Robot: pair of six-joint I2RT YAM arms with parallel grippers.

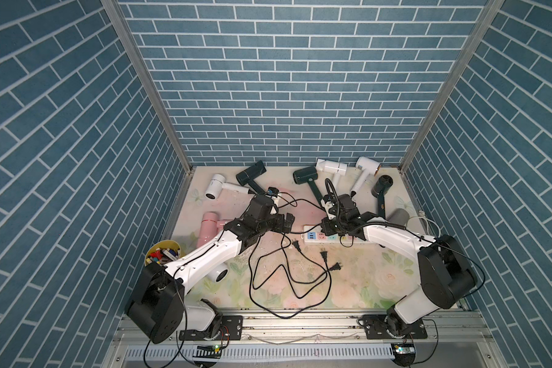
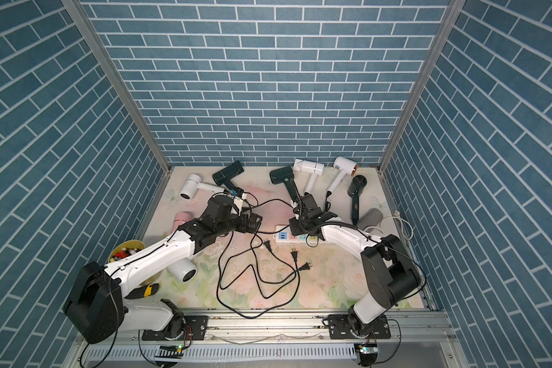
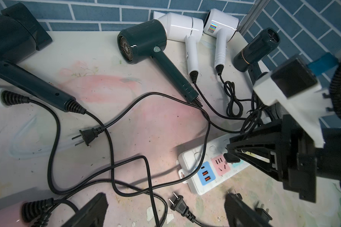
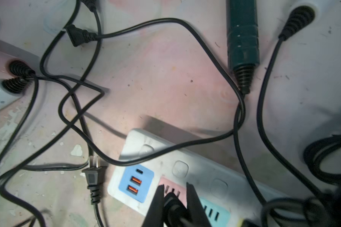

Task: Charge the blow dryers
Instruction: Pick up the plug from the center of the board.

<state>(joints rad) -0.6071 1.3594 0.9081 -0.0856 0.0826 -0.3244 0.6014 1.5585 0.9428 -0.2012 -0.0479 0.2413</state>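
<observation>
One white dryer bears a holographic sticker, unreadable; left hand gapes empty, right hand pinches a plug.

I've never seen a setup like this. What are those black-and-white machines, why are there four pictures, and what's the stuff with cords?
They are robot arms, a left arm and a right arm, fixed at the table's front edge, each ending in a two-fingered gripper. Two pictures look down from overhead and show nearly the same scene; the other two come from a camera on each arm's wrist. On the table lie hair dryers, dark green, white and one pink, with black cords, and a white power strip. The right gripper is shut on a plug over the strip's pink socket. The left gripper is open and empty, with loose plugs near it.
</observation>
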